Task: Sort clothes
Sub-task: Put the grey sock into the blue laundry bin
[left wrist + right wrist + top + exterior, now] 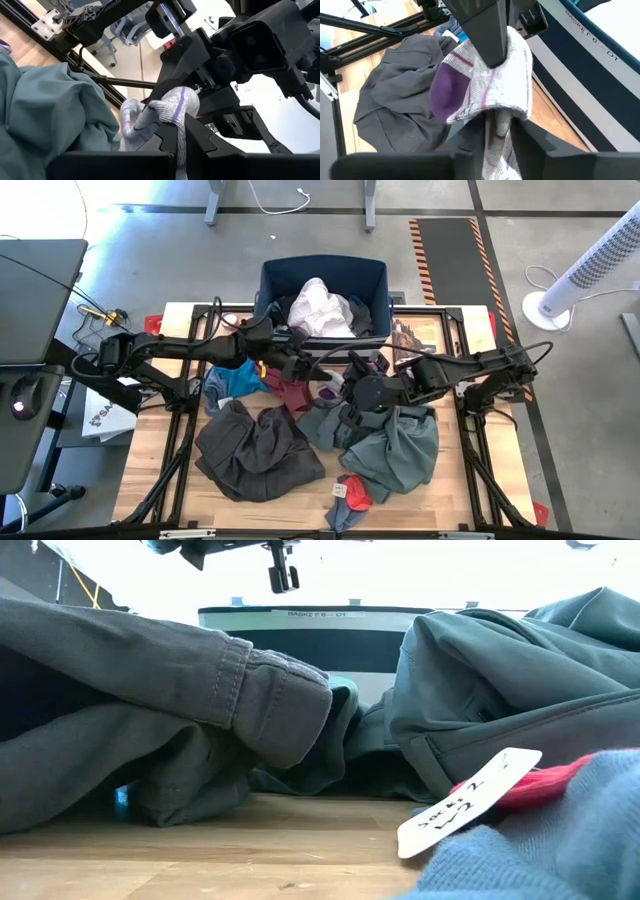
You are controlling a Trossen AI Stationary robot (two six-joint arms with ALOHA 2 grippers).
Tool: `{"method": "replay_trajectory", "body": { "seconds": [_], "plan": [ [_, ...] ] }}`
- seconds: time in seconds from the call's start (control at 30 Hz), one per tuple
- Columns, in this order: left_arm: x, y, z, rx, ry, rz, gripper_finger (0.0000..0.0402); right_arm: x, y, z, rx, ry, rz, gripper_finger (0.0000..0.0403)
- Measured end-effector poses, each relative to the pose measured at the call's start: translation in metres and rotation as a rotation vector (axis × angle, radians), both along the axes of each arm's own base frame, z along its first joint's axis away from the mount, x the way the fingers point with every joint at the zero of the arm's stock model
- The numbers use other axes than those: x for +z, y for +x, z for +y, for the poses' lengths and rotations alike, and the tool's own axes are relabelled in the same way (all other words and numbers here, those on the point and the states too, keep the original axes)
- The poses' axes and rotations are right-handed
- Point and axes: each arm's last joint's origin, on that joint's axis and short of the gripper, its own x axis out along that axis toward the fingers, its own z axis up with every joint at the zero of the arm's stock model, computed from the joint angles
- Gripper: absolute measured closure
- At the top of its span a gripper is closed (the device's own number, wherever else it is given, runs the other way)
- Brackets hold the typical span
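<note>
- left gripper (172, 142) reaching in above the middle of the surface (150, 480), jaws pinched on a white sock with purple trim (160, 112).
- sock bunched slack between both grippers, loose part hanging.
- right gripper (497, 127) just beside, jaws around the other end, apparently loosening; navy bin (375, 280) lies beyond.

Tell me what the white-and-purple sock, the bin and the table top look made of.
The white-and-purple sock: matte knitted fabric with fine ribbed loops, probably a cotton blend. The bin: navy and matte, either fabric or plastic; the look leaves it open. The table top: light wood with visible grain and a slight sheen.
</note>
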Motion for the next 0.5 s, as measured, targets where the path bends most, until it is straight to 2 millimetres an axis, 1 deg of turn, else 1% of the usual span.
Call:
{"method": "replay_trajectory", "body": {
  "seconds": [0.1,0.27,0.37,0.5],
  "plan": [
    [0.000,-0.001,0.003,0.014,0.000,-0.001,0.0400,0.003,-0.006,-0.001,0.011,0.008,0.022,0.0295],
    [0.005,-0.006,0.014,0.051,-0.003,-0.015,0.0400,0.016,-0.021,0.000,0.003,0.020,0.034,0.0289],
    [0.011,-0.012,0.025,0.090,-0.006,-0.034,0.0401,0.023,-0.034,0.003,-0.010,0.013,0.015,0.0289],
    [0.023,-0.019,0.043,0.144,-0.021,-0.062,0.0401,0.027,-0.049,0.009,-0.060,-0.012,0.020,0.0289]
  ]
}}
